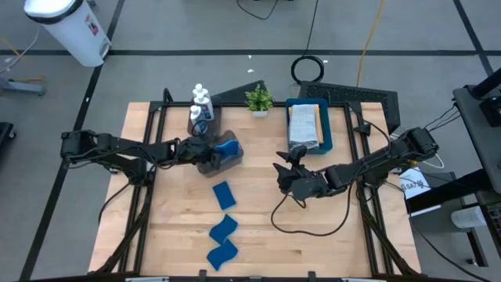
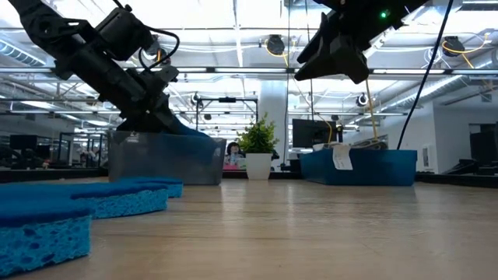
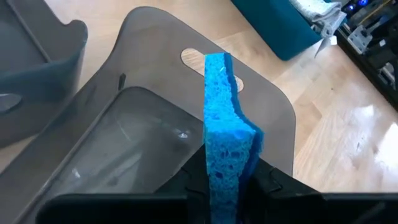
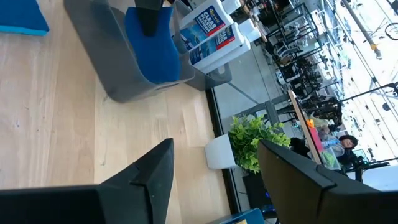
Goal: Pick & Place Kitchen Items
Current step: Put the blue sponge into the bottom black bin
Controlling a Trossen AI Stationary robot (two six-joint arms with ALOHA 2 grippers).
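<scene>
Sponge [image 3: 225,149] upright between left hand [image 3: 225,186] fingers

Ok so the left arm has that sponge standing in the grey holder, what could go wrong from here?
The left tool is pinching the blue sponge upright on its edge over the grey holder. Once it is let go, the sponge may tip or fall onto the holder's flat lip rather than settle inside. The white bottles stand right beside the holder, so a wide pull-back might knock them. The right tool hangs open, apart from them.
</scene>
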